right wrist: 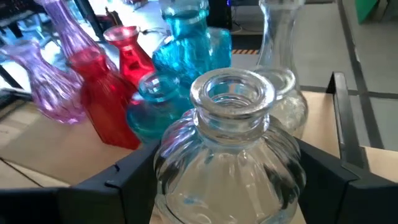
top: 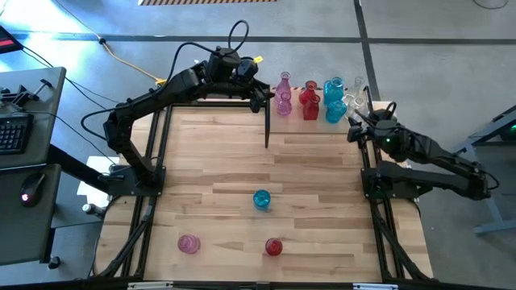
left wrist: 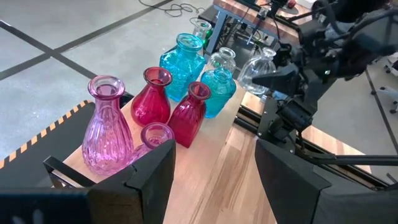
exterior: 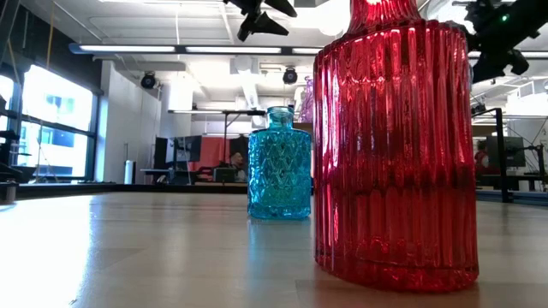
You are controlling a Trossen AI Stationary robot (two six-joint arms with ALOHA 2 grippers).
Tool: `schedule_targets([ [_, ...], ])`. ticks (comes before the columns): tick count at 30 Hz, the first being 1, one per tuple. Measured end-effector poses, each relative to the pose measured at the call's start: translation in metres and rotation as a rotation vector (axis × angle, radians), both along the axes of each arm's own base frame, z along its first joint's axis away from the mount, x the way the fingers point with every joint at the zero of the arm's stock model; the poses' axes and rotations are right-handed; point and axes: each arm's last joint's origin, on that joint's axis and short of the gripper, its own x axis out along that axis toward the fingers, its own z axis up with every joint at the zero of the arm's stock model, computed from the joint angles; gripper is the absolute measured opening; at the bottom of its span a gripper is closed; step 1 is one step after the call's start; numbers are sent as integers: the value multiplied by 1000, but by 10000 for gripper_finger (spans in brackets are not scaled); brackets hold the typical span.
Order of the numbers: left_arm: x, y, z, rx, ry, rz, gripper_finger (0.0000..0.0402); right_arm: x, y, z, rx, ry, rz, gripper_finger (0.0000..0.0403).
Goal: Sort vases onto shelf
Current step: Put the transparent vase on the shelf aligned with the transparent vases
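between right pincer (right wrist: 227, 180) fingers: clear vase (right wrist: 230, 155), grasped | left pincer (left wrist: 214, 180) released | overhead hides grasp

The left gripper (top: 268, 98) hangs with fingers partly open at the far edge. The right gripper (top: 355, 122) clasps a clear vase (right wrist: 229, 155).
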Motion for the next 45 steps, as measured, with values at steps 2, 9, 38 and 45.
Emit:
schedule_targets([
  [2, 0, 0, 0, 0, 0, 0, 211, 1, -1, -5, -3, 20, -16, 273],
  [9, 0, 0, 0, 1, 0, 2, 211, 3, -3, -20, -9, 48, -62, 273],
  [38, 0, 0, 0, 3, 1, 7, 211, 20, -5, -46, -39, 129, -187, 273],
  [45, 0, 0, 0, 3, 1, 6, 211, 23, -6, -48, -38, 128, -220, 273],
])
